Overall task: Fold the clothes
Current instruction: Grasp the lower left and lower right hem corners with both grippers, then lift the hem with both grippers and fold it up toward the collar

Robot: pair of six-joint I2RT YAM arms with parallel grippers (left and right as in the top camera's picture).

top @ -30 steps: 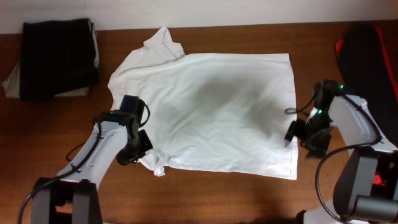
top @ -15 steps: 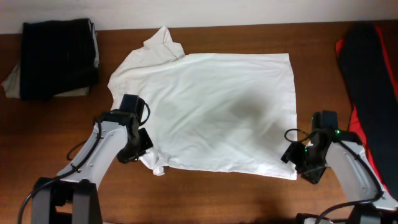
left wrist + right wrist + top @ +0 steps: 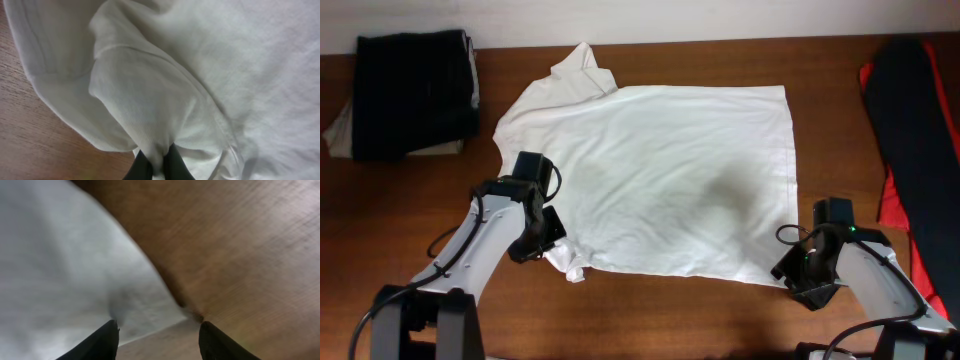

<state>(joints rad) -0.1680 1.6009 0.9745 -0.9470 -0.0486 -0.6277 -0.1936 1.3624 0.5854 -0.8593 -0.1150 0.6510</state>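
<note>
1. Overhead: the white garment [image 3: 670, 180] lies spread on the table [image 3: 410, 210], ahead of and between the grippers. The left gripper [image 3: 548, 243] is at a sleeve and the right gripper [image 3: 788, 272] at a hem corner.
2. Left wrist: the fingers are clenched on a bunched sleeve fold, with cloth fanning out ahead. Hold that pinch firm through the lift.
3. Right wrist: the jaws are parted and grip nothing, and the hem corner lies between the fingertips. Ease forward before closing so they catch cloth, not wood.

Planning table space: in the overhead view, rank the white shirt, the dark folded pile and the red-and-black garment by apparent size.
white shirt: clearly largest
red-and-black garment: second, even though it runs off the frame edge
dark folded pile: smallest
</note>
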